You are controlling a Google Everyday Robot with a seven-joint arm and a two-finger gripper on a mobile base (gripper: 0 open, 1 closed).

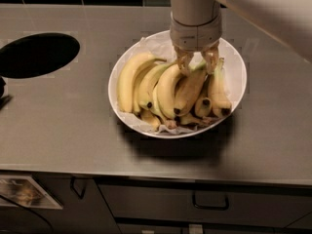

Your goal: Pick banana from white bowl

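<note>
Pointing down, claw (197, 65) at banana (187, 91)

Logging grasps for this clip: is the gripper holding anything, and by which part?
Cannot be told. The gripper is down at the banana's stem end, but the banana lies in the white bowl, not lifted.

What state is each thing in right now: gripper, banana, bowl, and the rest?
gripper: down in the bowl, at the banana's upper end; whether it is holding it cannot be told.
banana: lying in the bowl, not lifted.
bowl: upright on the counter, paper-lined, holding bananas.
other bananas: piled in the bowl, beside the banana.
counter: carrying the bowl.
hole: uncovered, at the counter's left.
drawer: shut.
</note>
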